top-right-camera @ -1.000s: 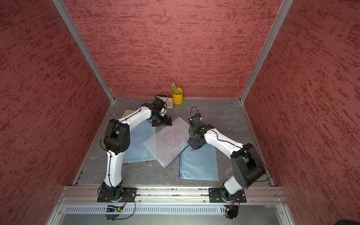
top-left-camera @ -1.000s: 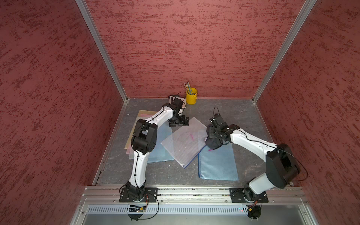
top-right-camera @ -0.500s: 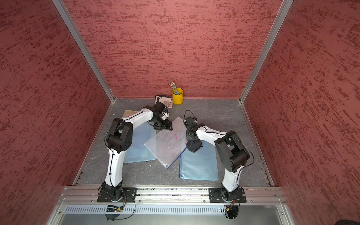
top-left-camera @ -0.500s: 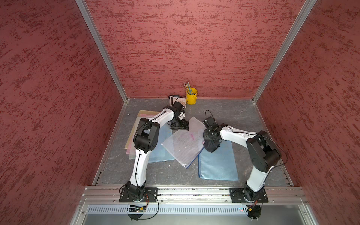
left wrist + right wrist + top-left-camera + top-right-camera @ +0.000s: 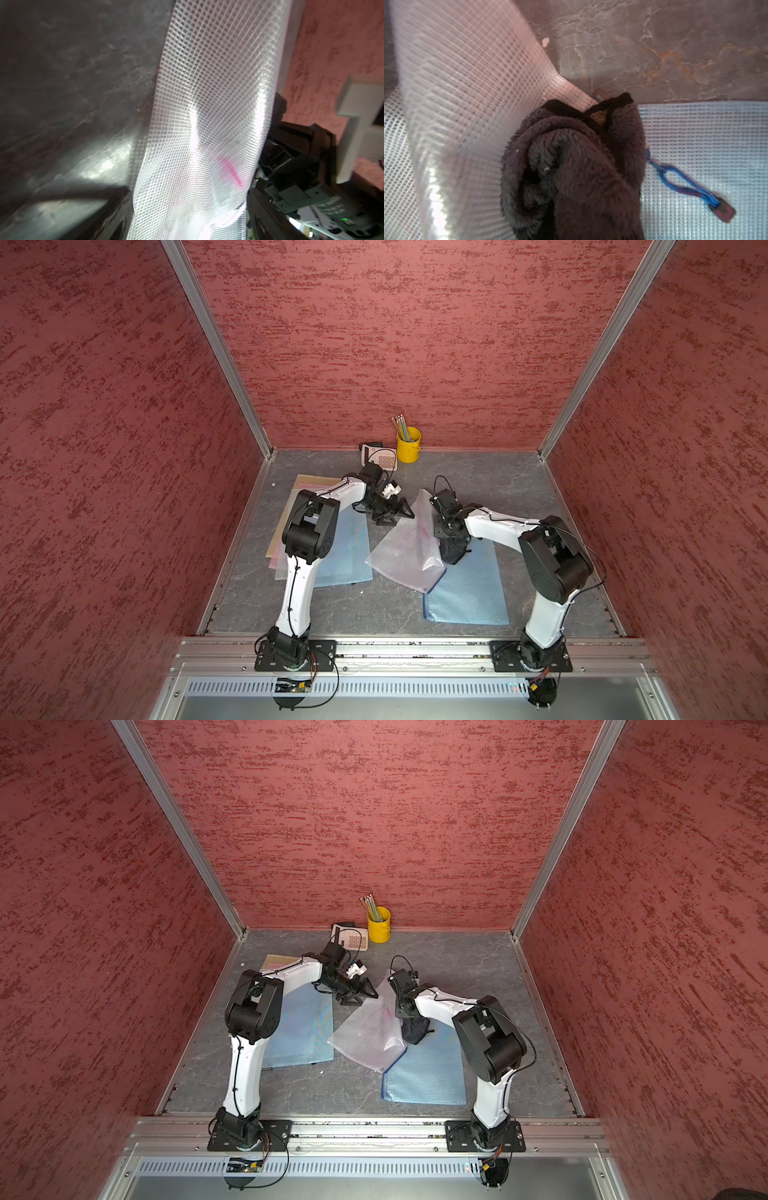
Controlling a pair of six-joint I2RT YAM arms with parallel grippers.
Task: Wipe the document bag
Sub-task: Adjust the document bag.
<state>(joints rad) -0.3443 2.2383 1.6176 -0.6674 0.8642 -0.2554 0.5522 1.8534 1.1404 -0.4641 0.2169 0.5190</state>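
Clear document bag (image 5: 405,549) sits mid-table, buckling at 3 o'clock where the right gripper (image 5: 451,540), clamped on a dark cloth (image 5: 571,166), presses. The left gripper (image 5: 395,514) gapes, apparently empty, at 11 (unpinned, the bag may crumple).

White grid-mesh document bag (image 5: 405,556) with pink streak, charcoal plush cloth (image 5: 571,166), pale blue pouch (image 5: 469,597) beside document bag, yellow cup (image 5: 408,448).
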